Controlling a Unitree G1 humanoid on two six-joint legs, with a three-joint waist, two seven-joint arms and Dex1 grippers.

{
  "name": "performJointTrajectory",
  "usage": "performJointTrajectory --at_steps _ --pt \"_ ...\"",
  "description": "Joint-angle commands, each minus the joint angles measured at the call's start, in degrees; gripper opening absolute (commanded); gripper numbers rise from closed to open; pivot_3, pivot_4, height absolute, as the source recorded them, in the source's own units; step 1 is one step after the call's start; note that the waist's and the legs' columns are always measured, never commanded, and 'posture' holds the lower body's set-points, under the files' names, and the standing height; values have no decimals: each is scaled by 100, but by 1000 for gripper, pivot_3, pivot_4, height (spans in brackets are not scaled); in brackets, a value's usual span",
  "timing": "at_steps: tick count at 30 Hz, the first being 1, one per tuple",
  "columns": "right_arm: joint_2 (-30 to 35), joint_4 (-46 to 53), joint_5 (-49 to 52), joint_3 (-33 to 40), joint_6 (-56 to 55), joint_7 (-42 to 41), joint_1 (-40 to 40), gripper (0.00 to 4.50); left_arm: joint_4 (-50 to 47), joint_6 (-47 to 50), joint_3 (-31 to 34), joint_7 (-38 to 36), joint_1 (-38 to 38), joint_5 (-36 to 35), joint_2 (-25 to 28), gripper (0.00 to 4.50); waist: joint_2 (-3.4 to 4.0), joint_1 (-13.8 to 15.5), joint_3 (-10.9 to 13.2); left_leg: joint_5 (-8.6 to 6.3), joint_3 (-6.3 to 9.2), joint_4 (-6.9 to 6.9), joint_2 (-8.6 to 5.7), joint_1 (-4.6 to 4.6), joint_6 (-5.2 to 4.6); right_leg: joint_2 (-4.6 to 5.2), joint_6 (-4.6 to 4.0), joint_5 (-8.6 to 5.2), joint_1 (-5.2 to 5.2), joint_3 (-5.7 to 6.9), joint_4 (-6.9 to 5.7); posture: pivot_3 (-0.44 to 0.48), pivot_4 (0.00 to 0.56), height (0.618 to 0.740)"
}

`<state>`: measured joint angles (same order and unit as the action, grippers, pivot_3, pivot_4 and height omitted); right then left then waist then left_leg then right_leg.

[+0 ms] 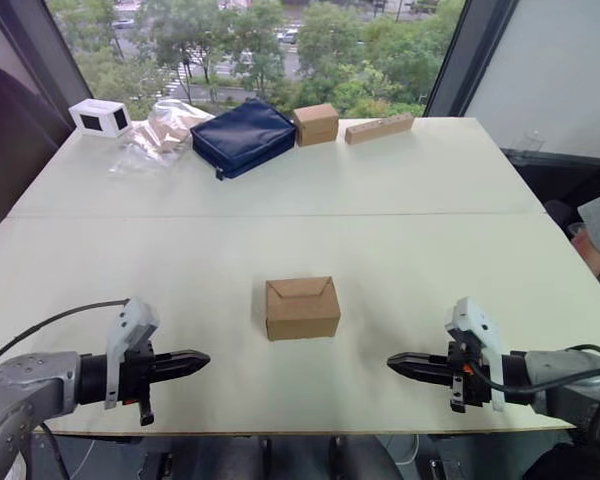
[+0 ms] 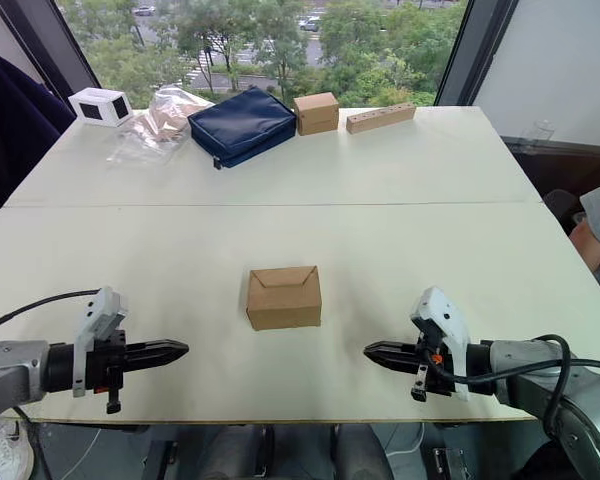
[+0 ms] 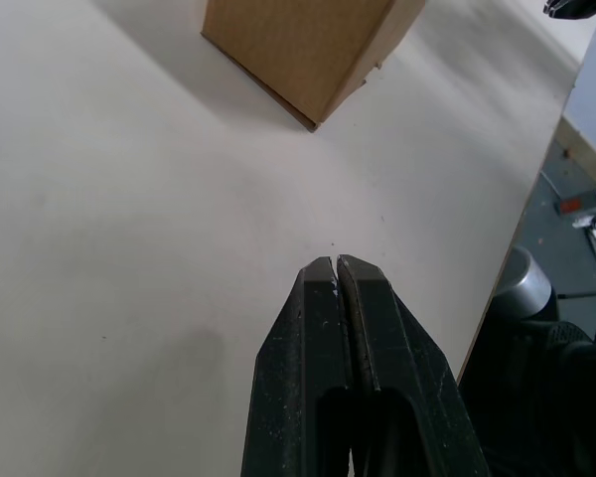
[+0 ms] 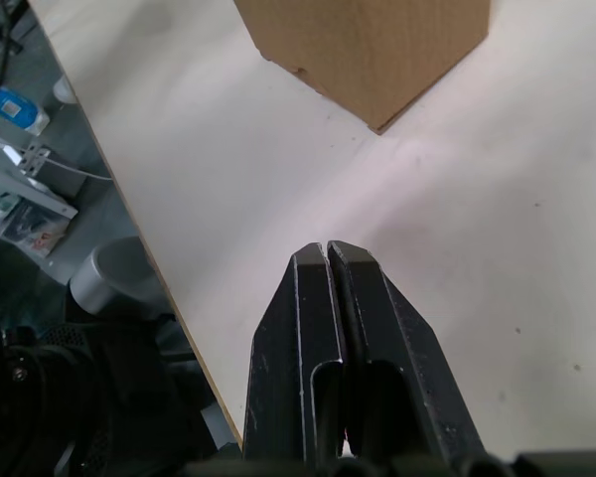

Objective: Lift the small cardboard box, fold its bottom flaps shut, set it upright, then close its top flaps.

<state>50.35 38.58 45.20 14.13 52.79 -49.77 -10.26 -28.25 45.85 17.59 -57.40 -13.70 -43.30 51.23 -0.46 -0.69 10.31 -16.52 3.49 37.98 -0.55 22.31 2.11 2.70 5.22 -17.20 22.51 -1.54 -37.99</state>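
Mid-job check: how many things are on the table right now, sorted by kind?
Cardboard boxes: 3 — small box, tidy box, long thin box
White box: 1
Navy pouch: 1
Clear plastic bag: 1
Total: 6

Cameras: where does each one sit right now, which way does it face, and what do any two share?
Left eye view: head, looking forward and down over the table; both arms show, left claw and right claw flanking the small cardboard box.
Right eye view: the head's other eye, same scene.
Left wrist view: on the left wrist, looking along its shut claw toward the box's corner.
Right wrist view: on the right wrist, shut claw aimed at the box.
Shared: all four see the box.
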Motion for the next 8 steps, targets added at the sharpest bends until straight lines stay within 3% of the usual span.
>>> performJointTrajectory --at_steps 1,8 --pt "33 65 33 -12 -106 28 49 0 -128 -44 17 -52 -76 -26 55 21 0 5 0 0 0 0 0 0 0 0 0 0 0 0 0 0 150 740" --pt "71 23 28 -104 -171 18 161 0 -209 70 99 -23 -182 -133 93 21 0 7 0 0 0 0 0 0 0 1 0 0 0 0 1 0 150 740"
